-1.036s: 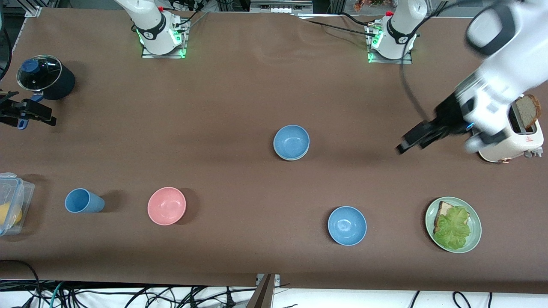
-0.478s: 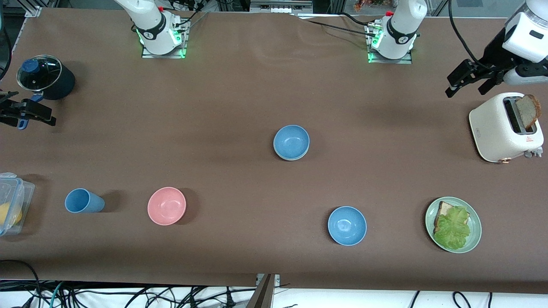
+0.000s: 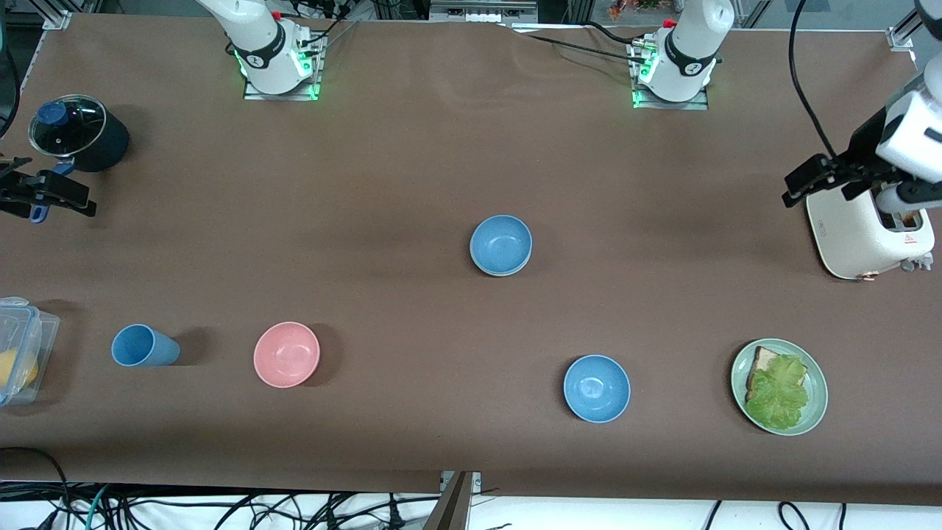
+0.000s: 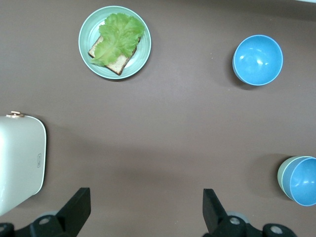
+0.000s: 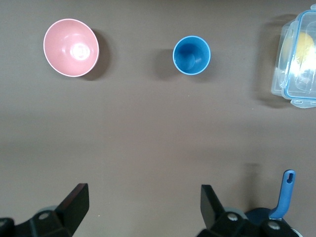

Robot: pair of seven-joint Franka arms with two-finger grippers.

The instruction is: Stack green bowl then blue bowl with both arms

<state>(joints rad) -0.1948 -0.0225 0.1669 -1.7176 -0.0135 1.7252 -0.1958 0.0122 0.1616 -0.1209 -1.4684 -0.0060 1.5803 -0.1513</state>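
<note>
Near the table's middle a blue bowl [image 3: 500, 244] sits nested in the green bowl [image 4: 281, 174], of which only a pale rim shows in the left wrist view. A second blue bowl [image 3: 597, 388] [image 4: 257, 59] stands alone, nearer the front camera. My left gripper [image 3: 815, 193] [image 4: 145, 197] hangs open and empty over the toaster's edge at the left arm's end. My right gripper [image 3: 55, 193] [image 5: 143, 195] hangs open and empty beside the lidded pot at the right arm's end.
A white toaster [image 3: 868, 232] and a green plate [image 3: 815, 403] with bread and lettuce stand at the left arm's end. A pink bowl [image 3: 286, 354], a blue cup [image 3: 143, 346], a clear lidded box [image 3: 26, 346] and a dark pot [image 3: 77, 132] lie toward the right arm's end.
The left arm swung away from the table's middle, up past the toaster, then came back over it; its wrist now hides the toaster's bread slice. The right gripper has not moved.
</note>
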